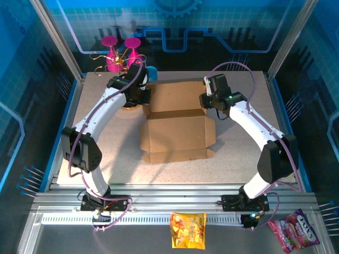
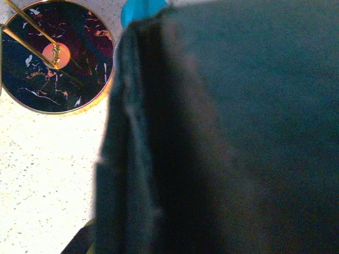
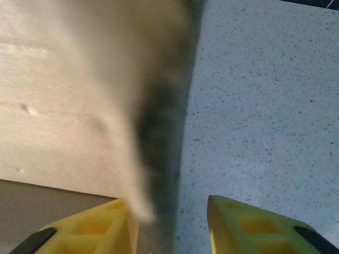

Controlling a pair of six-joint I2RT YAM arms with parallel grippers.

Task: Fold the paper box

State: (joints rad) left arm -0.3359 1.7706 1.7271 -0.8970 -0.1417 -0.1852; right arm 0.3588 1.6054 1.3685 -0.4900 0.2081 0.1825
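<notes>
My left tool [image 1: 142, 97] is pressed together at the upper left corner of the paper box [image 1: 177, 129], which lies part-folded in the middle of the overhead frame on the bench [image 1: 119, 159]. Whether cardboard sits between its fingers I cannot tell. My right tool [image 3: 168, 205] is spread at the box's upper right corner, with a blurred flap edge standing between its yellow fingers [image 3: 249, 226].

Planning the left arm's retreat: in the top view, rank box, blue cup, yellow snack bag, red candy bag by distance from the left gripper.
1. The box, at the left gripper.
2. Blue cup, just behind.
3. Yellow snack bag, front centre.
4. Red candy bag, front right.
</notes>
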